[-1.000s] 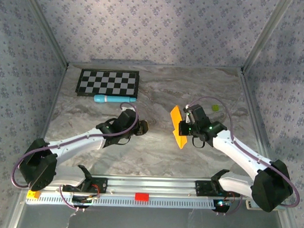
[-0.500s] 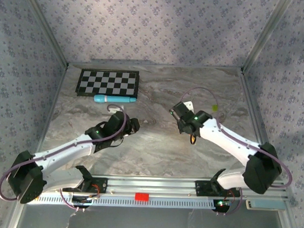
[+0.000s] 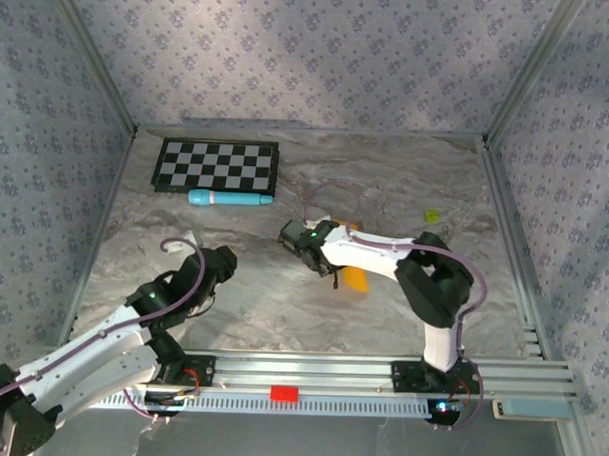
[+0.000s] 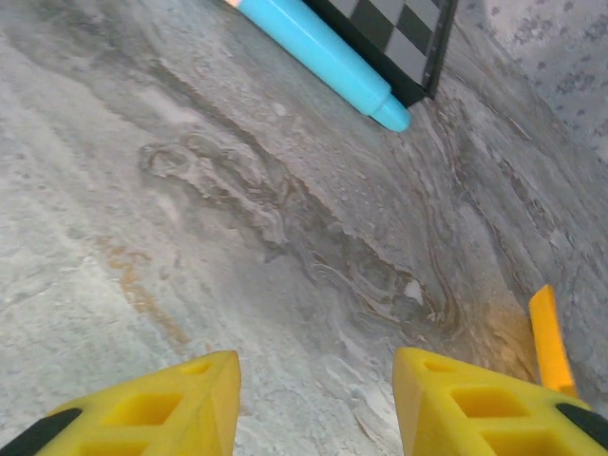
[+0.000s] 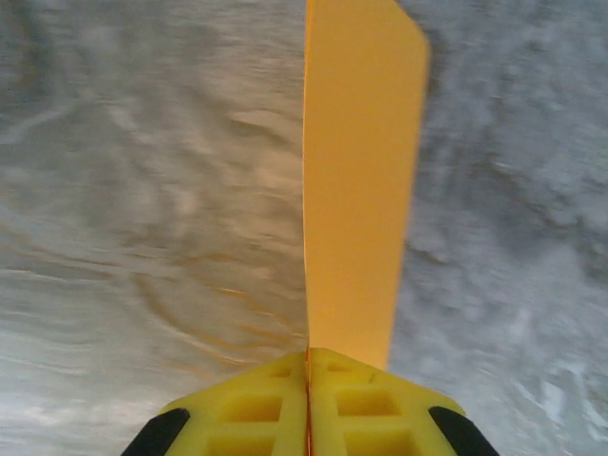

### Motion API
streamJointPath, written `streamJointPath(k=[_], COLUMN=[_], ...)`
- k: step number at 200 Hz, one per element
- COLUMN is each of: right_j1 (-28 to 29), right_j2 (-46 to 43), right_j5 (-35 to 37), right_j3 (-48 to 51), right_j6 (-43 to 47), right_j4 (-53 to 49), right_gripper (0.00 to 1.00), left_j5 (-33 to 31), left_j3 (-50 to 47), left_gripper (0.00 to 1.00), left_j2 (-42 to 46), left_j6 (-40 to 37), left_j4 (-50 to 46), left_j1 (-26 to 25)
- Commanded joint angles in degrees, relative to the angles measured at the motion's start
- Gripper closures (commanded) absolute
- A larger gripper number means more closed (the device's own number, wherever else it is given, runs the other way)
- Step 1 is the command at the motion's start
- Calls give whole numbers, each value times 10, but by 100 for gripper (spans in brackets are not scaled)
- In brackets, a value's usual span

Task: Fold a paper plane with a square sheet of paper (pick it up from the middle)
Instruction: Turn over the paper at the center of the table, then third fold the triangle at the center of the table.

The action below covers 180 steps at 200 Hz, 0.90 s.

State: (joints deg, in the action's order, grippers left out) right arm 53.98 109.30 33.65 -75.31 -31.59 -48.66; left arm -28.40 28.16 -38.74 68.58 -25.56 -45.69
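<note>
The orange paper, folded into a slim strip (image 5: 356, 190), sticks out forward from my right gripper (image 5: 307, 353), whose yellow fingers are shut on its near end. In the top view the right gripper (image 3: 329, 266) is at the table's middle, and the orange paper (image 3: 355, 280) peeks out from under the forearm. In the left wrist view an orange edge of the paper (image 4: 549, 334) shows at the far right. My left gripper (image 4: 313, 388) is open over bare table with nothing between its fingers; from above it (image 3: 221, 261) sits left of centre.
A light-blue cylinder (image 3: 230, 197) (image 4: 323, 59) lies along the front edge of the black-and-white checkerboard (image 3: 217, 165) (image 4: 404, 28) at the back left. A tiny yellow-green bit (image 3: 432, 214) lies at the back right. Patterned walls close in three sides.
My right arm has swung left across the table with the orange paper in its grip. My left arm has drawn back toward its base, away from the middle.
</note>
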Motion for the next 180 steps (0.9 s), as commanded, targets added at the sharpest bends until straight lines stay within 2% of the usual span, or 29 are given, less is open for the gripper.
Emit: streamJointPath(k=[1, 26, 43, 60, 77, 93, 114, 127, 149, 180], right_j1=[15, 14, 2, -29, -78, -140, -216, -249, -273, -276], right_j2=[42, 46, -1, -77, -158, -214, -248, -257, -254, -232], right_j5=[-90, -208, -276, -346, -428, -509, -590, -629, -675, -679], right_j3=[-50, -72, -46, 14, 109, 195, 286, 327, 362, 368], right_j6=[11, 31, 33, 33, 15, -23, -75, -90, -95, -93], right_j4=[11, 54, 105, 182, 265, 347, 419, 454, 481, 486], right_gripper=[88, 77, 54, 46, 44, 49, 69, 76, 83, 90], left_j5=[-24, -13, 2, 29, 64, 118, 203, 254, 329, 386], left_j3=[-9, -8, -2, 9, 24, 39, 67, 86, 120, 145], left_gripper=[54, 54, 53, 53, 53, 52, 53, 53, 56, 59], left_j2=[24, 26, 12, -16, -59, -111, -196, -251, -338, -416], left_j6=[35, 25, 7, -18, -45, -72, -98, -107, -109, -99], left_j4=[-46, -40, -25, -5, 22, 54, 99, 130, 171, 212], left_j1=[6, 6, 8, 9, 12, 21, 33, 35, 34, 34])
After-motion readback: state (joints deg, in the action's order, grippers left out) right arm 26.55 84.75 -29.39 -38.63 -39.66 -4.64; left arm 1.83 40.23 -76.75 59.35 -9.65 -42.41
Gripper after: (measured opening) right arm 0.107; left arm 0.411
